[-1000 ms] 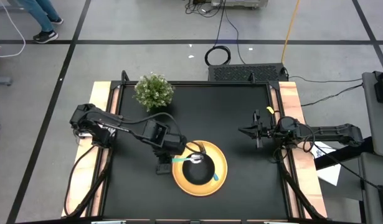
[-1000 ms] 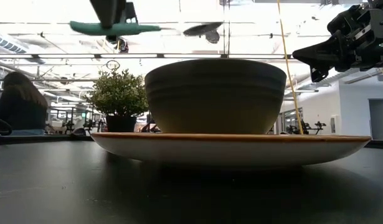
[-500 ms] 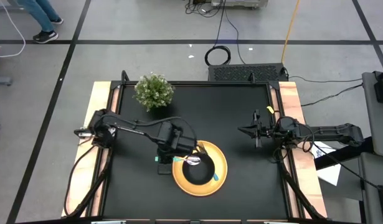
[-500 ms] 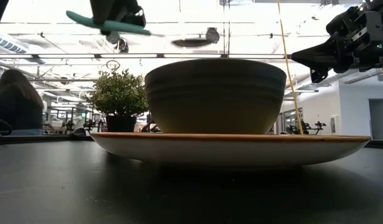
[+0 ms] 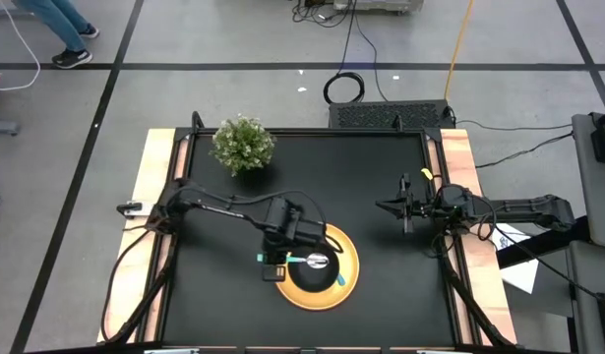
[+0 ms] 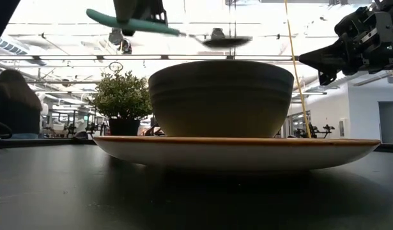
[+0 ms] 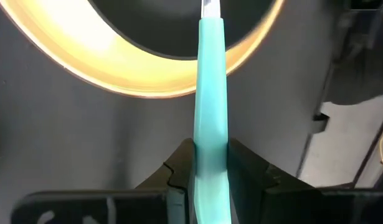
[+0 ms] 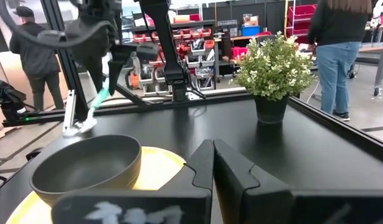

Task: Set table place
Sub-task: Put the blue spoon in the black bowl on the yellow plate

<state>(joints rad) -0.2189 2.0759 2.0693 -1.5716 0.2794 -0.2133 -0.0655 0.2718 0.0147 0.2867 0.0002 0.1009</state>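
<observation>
The yellow plate (image 5: 353, 258) lies on the black table (image 5: 381, 177) with the black bowl (image 5: 315, 276) standing on it. My left gripper (image 5: 282, 259) is shut on a teal-handled spoon (image 5: 309, 261), whose metal end (image 6: 225, 41) hangs over the bowl (image 6: 220, 99). A second teal-handled utensil (image 5: 339, 280) lies at the bowl's right rim. My right gripper (image 5: 405, 208) is shut and empty, above the table near its right edge. My left gripper pinches the spoon's teal handle (image 7: 210, 155) about midway along it, between its two fingers (image 7: 247, 177). The fingers come from above, pointing down, and lie across the handle. The spoon is lifted clear, nearly level, with its metal end a little lower, above the bowl.
A bushy green potted plant (image 5: 243, 145) stands at the table's far left corner. Pale wooden strips (image 5: 154, 187) run along the left and right sides. People stand in the room beyond the table (image 8: 334, 37).
My left gripper has carried the spoon toward the table's right edge and a little toward the near edge. The spoon's metal end has gone from the bowl's left rim to over the bowl's middle, and the spoon has tipped slightly, metal end down.
</observation>
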